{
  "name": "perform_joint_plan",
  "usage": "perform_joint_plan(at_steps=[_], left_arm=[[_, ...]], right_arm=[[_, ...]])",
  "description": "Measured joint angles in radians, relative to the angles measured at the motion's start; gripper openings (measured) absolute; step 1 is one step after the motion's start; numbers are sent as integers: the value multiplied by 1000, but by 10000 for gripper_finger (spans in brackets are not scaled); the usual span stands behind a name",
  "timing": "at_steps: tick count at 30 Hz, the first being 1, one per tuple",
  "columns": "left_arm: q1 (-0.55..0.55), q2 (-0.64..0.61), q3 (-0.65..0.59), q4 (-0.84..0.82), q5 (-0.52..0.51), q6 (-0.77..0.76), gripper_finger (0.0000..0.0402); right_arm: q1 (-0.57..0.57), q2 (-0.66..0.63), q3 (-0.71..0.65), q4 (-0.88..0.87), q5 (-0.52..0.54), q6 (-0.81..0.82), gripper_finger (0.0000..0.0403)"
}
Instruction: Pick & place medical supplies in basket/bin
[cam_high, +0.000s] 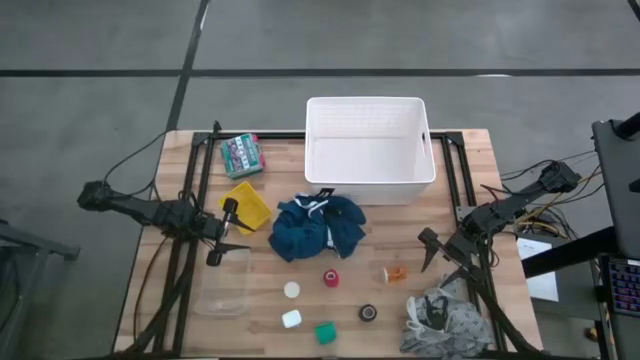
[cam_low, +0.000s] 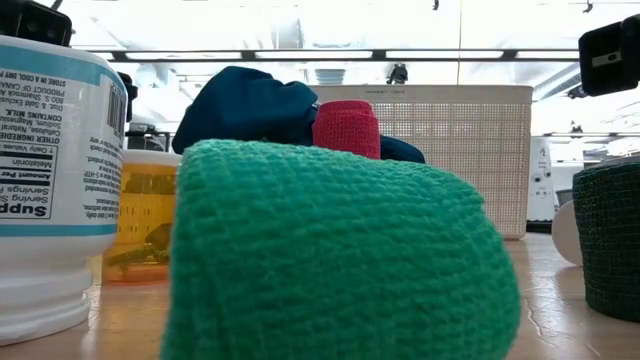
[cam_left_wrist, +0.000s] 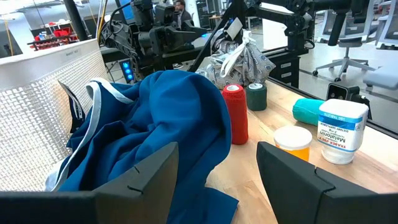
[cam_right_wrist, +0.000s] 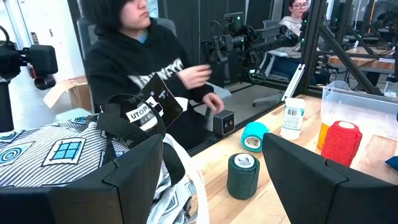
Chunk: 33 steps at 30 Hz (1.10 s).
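Note:
In the high view the white slotted tub (cam_high: 370, 150) stands at the table's far middle. A dark blue garment (cam_high: 318, 225) lies heaped in front of it. A red roll (cam_high: 331, 278), an orange pill bottle (cam_high: 396, 272), a black roll (cam_high: 368, 313), a green roll (cam_high: 325, 332) and two small white pieces (cam_high: 291, 290) sit near the near edge. The grey-white patterned cloth (cam_high: 440, 318) lies bunched at the near right. My left gripper (cam_high: 232, 232) hovers open left of the garment (cam_left_wrist: 155, 124). My right gripper (cam_high: 438, 262) hovers open just beyond the cloth (cam_right_wrist: 56, 155). Neither touches anything.
A yellow tray (cam_high: 247, 205) and a clear plastic box (cam_high: 222, 285) lie by my left gripper. A flat green patterned packet (cam_high: 241, 155) rests at the far left. A person (cam_right_wrist: 137, 56) sits beyond the table's near edge. Bare wood shows between the garment and the right arm.

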Motion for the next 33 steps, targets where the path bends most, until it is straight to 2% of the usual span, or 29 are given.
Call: perform_joint_plan(at_steps=[18, 33], left_arm=[[0, 0, 0, 0, 0, -1, 226], [0, 0, 4, 16, 31, -164, 226]], right_arm=[[0, 0, 0, 0, 0, 0, 272], [0, 0, 0, 0, 0, 0, 272]])
